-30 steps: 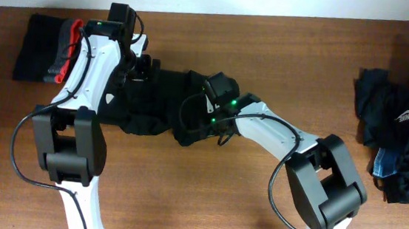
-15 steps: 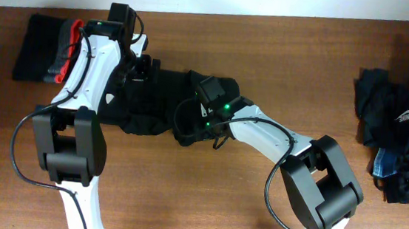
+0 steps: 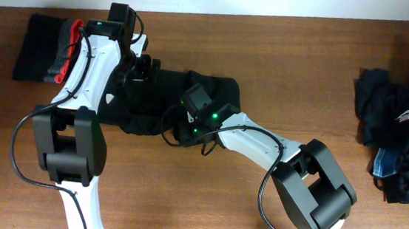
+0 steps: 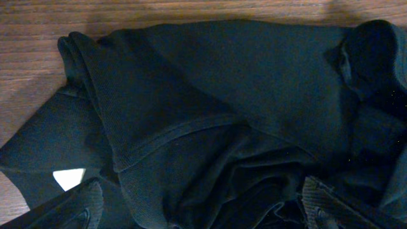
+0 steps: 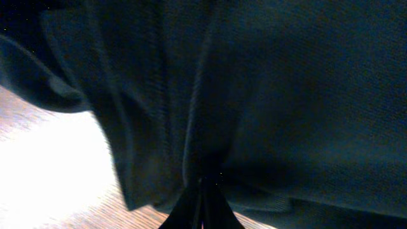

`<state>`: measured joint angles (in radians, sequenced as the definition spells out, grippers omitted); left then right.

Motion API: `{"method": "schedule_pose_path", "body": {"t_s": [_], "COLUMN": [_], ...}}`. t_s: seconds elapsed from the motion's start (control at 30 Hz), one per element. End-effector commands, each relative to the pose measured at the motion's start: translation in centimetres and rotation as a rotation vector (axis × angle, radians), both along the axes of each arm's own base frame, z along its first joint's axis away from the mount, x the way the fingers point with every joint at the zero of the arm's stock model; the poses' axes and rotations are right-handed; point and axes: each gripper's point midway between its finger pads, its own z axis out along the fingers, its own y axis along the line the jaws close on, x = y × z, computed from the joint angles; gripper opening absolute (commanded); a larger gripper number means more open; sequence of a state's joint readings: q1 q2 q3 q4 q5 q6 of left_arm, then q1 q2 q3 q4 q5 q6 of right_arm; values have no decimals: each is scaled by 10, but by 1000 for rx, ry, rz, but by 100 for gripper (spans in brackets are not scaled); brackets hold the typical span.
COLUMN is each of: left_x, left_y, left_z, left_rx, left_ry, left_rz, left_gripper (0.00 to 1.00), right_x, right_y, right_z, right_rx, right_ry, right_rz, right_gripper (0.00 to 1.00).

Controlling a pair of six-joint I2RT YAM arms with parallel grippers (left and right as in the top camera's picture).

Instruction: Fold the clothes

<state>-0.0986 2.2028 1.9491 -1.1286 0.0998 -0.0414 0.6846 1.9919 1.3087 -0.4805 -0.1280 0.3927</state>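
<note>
Clothes sit in three spots in the overhead view: a black shirt (image 3: 162, 102) spread rumpled toward ten o'clock on the brown tabletop (image 3: 298, 63), a folded stack (image 3: 41, 48) farther out at ten o'clock, and a loose heap (image 3: 404, 124) at three o'clock by the edge. The left arm (image 3: 94, 60) and right arm (image 3: 254, 137) both reach over the shirt.

From the left wrist, the left claw (image 4: 202, 191) hangs wide apart above the shirt's creased folds, gripping nothing; a white tag (image 4: 68, 179) shows at seven o'clock.

From the right wrist, the right claw (image 5: 202, 203) is shut and empty over a bunched fold of the shirt, with bare tabletop at eight o'clock.
</note>
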Motion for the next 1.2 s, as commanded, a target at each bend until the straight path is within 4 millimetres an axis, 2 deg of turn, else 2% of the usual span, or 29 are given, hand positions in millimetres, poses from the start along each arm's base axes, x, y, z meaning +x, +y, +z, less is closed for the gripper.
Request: {"method": "schedule_pose_path", "body": {"t_s": [0.0,0.07,0.13,0.23,0.4,0.5,0.57,0.7,0.83,0.93,1.17], "left_x": [7,7,7,7,7,7,7,7,7,7,7], "left_y": [0,0,0,0,0,0,0,0,0,0,0], "left_z": [23,23,23,23,23,23,23,23,23,23,23], "left_rx": [0,0,0,0,0,0,0,0,0,0,0], "left_ry": [-60,-60,-60,-60,-60,-60,-60,-60,-60,-60,-60], "left_rz": [-10,-10,-10,-10,-10,-10,-10,-10,-10,-10,-10], "left_gripper": [99,99,99,99,99,99,100,99,99,99,99], "right_x": [-2,5,16,37,79,107,124,146,162,169,175], "right_y": [6,9,11,8,-11,-27,-39,-53,-50,-42,-39], "right_z": [-3,8,31,74,147,170,178,174,152,126,47], "right_rx": [16,47,84,144,222,250,268,277,279,274,253], "right_ry": [2,-12,-53,-134,-302,-383,-430,-464,-471,-450,-324], "right_rz": [7,8,25,16,-39,-94,-129,-172,-177,-178,-240], "right_gripper": [4,5,5,9,9,4,4,4,4,4,4]}}
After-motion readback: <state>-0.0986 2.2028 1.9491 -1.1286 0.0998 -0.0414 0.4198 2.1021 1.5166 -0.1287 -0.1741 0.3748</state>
